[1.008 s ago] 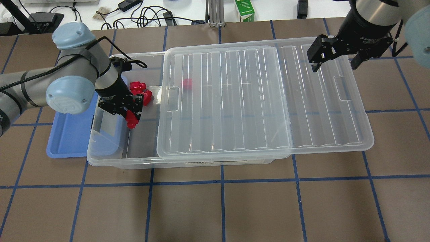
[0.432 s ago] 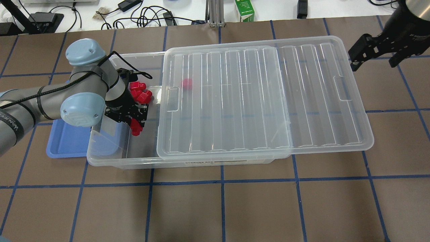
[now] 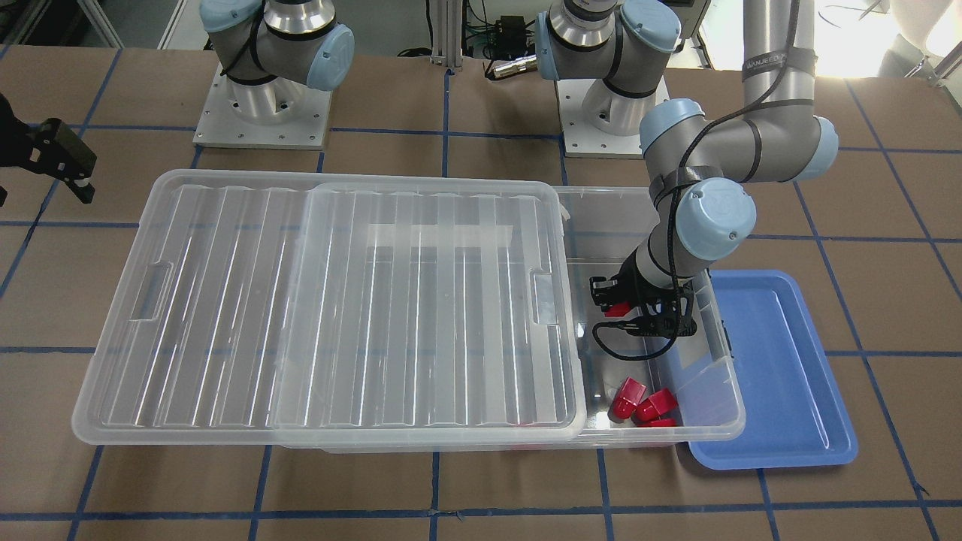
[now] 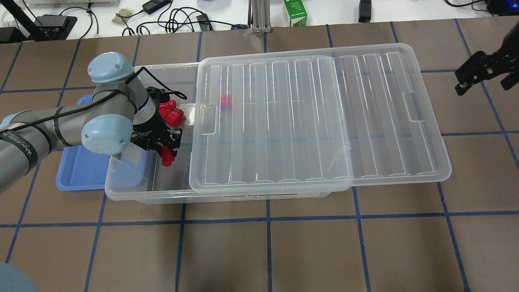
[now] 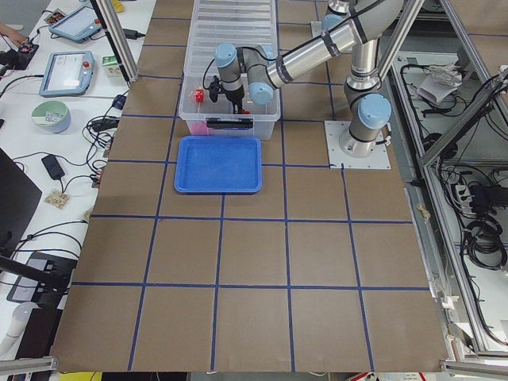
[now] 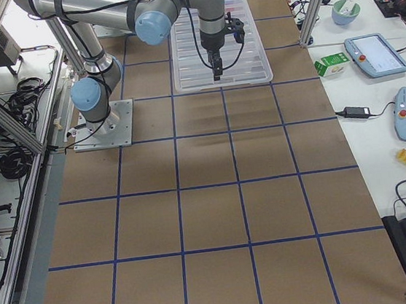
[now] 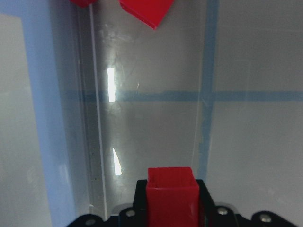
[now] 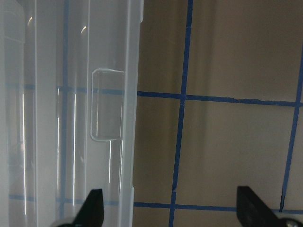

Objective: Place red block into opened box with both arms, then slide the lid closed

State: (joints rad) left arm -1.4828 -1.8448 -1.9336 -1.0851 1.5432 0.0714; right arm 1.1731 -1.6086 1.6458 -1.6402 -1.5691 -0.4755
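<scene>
My left gripper [image 4: 167,151] is shut on the red block [image 4: 166,157] and hangs over the uncovered left end of the clear box [image 4: 134,194]. In the left wrist view the red block [image 7: 171,191] sits between the fingers above the box floor. The ribbed lid [image 4: 320,121] lies on the box, shifted right so it overhangs that end. My right gripper [image 4: 483,83] is open over the bare table, past the lid's right edge. The right wrist view has the lid's handle slot [image 8: 107,105] to the left of the gripper.
More red pieces [image 4: 170,111] lie in the box's open end, and one red piece [image 4: 225,101] shows under the lid. A blue tray [image 4: 81,170] lies against the box's left side. A green carton [image 4: 295,12] and cables lie beyond the table's far edge.
My right gripper has swung right, from over the lid's right end to off the lid. My left gripper has moved down with the red block in it.
</scene>
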